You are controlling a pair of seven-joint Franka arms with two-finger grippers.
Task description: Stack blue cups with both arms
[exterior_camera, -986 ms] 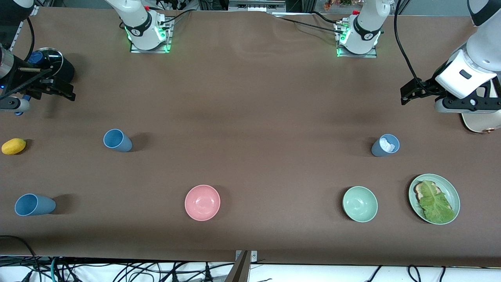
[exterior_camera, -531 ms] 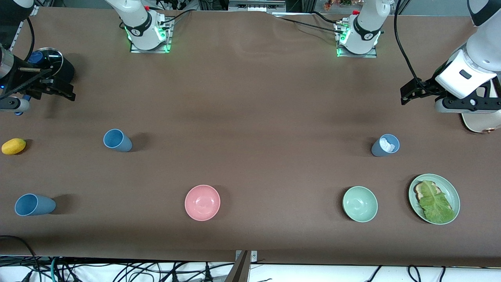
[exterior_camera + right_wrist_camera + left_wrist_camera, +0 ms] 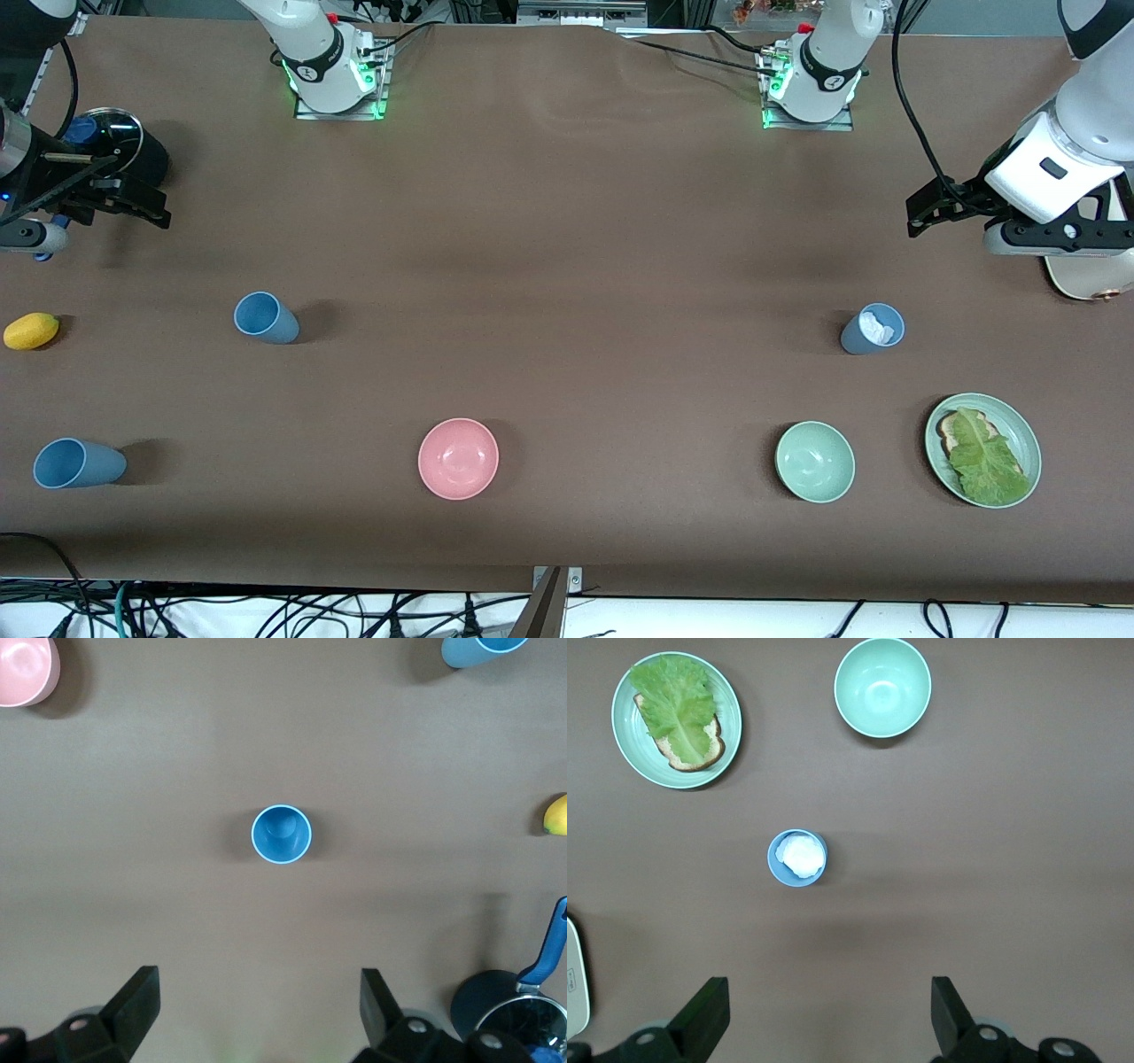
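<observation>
Three blue cups stand on the brown table. One [image 3: 266,317] is toward the right arm's end and shows in the right wrist view [image 3: 282,834]. A second [image 3: 77,463] stands nearer the front camera, at that end's edge [image 3: 478,649]. The third, greyer-blue cup [image 3: 873,329] is toward the left arm's end and holds something white [image 3: 797,858]. My right gripper [image 3: 142,206] [image 3: 257,1010] is open and empty, up over bare table. My left gripper [image 3: 926,213] [image 3: 828,1014] is open and empty, up over bare table.
A pink bowl [image 3: 458,458] and a pale green bowl [image 3: 815,462] sit near the front edge. A green plate with bread and lettuce [image 3: 983,438] is beside the green bowl. A lemon [image 3: 31,330], a dark pot [image 3: 115,142] and a white object [image 3: 1085,282] lie at the table's ends.
</observation>
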